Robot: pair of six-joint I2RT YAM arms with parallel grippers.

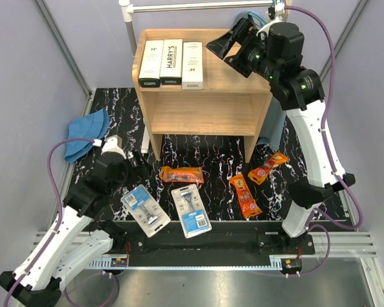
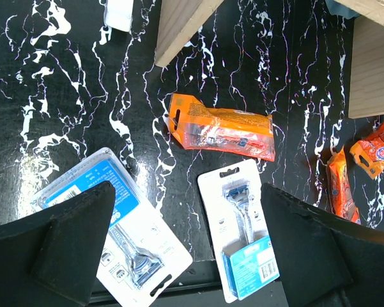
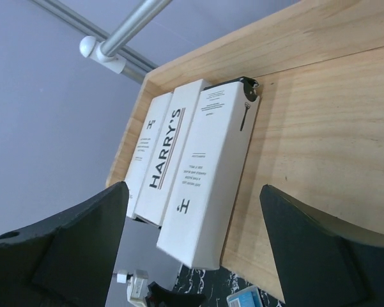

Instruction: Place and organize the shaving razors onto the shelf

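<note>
Three long white razor boxes (image 1: 171, 62) lie side by side on the left of the top of the wooden shelf (image 1: 230, 80). My right gripper (image 1: 229, 43) hovers open just to their right. Through its wrist camera the nearest box (image 3: 207, 173) shows below the right gripper (image 3: 193, 190), with nothing between the jaws. On the mat lie two blister cards (image 1: 145, 210) (image 1: 191, 210) and three orange pouches (image 1: 182, 174) (image 1: 245, 195) (image 1: 268, 166). My left gripper (image 1: 136, 162) (image 2: 186, 192) hangs open above the cards (image 2: 140, 249) (image 2: 243, 236), holding nothing.
A blue cloth hat (image 1: 86, 134) lies at the mat's left edge. A metal rail (image 1: 198, 6) runs behind the shelf, and its white post (image 1: 126, 25) stands at the shelf's left rear. The shelf's lower tier (image 1: 201, 121) holds nothing. The shelf legs (image 2: 179, 25) stand just beyond the pouch (image 2: 220, 131).
</note>
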